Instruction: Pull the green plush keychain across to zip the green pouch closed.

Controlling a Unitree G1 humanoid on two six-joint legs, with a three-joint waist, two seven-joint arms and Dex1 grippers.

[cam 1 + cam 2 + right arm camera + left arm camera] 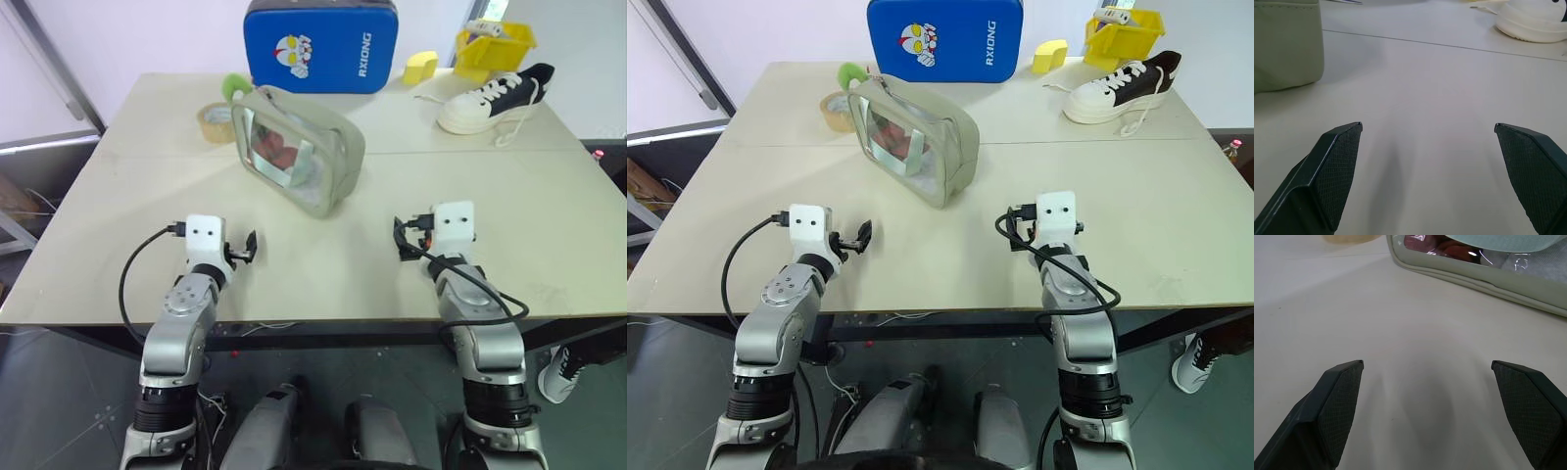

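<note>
The green pouch (297,149) stands mid-table, the green plush keychain (234,86) at its far left end beside a tape roll (217,121) — left gripper (1425,382) and right gripper (1427,147) spread wide, empty, hovering short of it, probably poised to reach

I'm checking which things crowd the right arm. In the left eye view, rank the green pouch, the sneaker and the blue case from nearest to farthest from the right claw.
1. Green pouch, ahead and toward the left of the right claw.
2. Sneaker, at the table's far right.
3. Blue case, upright at the far edge.
</note>
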